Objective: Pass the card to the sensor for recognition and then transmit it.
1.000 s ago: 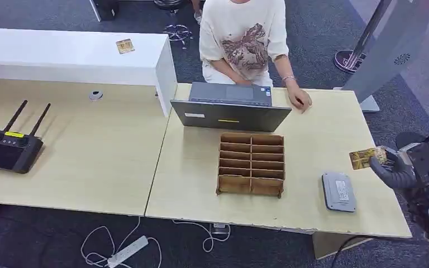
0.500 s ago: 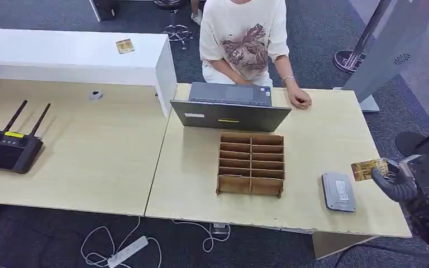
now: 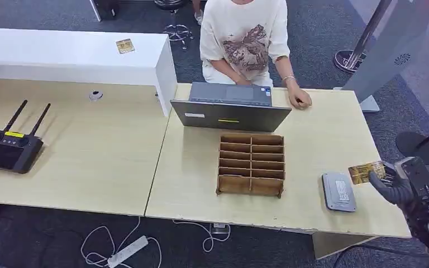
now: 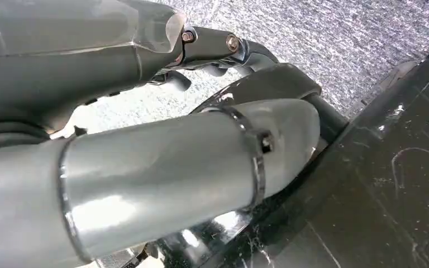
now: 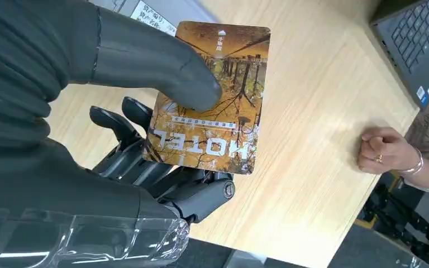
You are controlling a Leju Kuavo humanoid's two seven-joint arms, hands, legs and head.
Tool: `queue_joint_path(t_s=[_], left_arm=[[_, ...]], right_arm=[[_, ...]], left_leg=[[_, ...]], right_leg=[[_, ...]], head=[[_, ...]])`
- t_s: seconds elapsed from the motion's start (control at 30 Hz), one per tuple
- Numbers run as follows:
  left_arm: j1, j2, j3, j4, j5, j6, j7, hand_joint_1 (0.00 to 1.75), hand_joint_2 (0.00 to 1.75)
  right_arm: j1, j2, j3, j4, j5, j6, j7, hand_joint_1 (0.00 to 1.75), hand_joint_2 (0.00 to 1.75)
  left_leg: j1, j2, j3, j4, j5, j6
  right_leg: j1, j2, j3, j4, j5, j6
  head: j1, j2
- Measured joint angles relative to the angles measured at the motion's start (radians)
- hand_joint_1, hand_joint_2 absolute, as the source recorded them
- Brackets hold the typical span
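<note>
A brown-and-gold hotel card (image 3: 365,172) (image 5: 212,100) is pinched by my right hand (image 3: 397,187) (image 5: 61,111), thumb on its printed face and fingers behind it. The card is held just above the table (image 3: 324,134), a little to the right of the grey flat sensor (image 3: 339,191) (image 5: 151,11) and apart from it. My left hand (image 4: 145,162) hangs beside my body with nothing in it, its fingers (image 4: 218,47) loosely apart over grey carpet.
A person (image 3: 244,39) sits across the table behind a grey laptop (image 3: 229,109), one hand (image 3: 300,100) (image 5: 388,151) resting on the tabletop. A wooden slotted card rack (image 3: 251,163) stands mid-table. A black remote controller (image 3: 8,149) lies far left, another card (image 3: 125,46) on the white counter.
My right hand has brought the card down and nearer to the table's front edge, then slightly left, closer to the sensor. The person and the other things have not moved.
</note>
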Motion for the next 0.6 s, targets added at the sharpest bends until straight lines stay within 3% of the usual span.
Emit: queue_joint_path(t_s=[0.6], left_arm=[[0.0, 0.001, 0.0, 0.0, -0.001, 0.0, -0.002, 0.0, 0.0]], right_arm=[[-0.027, 0.024, 0.022, 0.061, 0.029, -0.012, -0.003, 1.75, 1.75]], left_leg=[[0.0, 0.0, 0.0, 0.0, 0.0, 0.0]], right_leg=[[0.0, -0.001, 0.0, 0.0, 0.0, 0.0]], head=[[0.0, 0.0]])
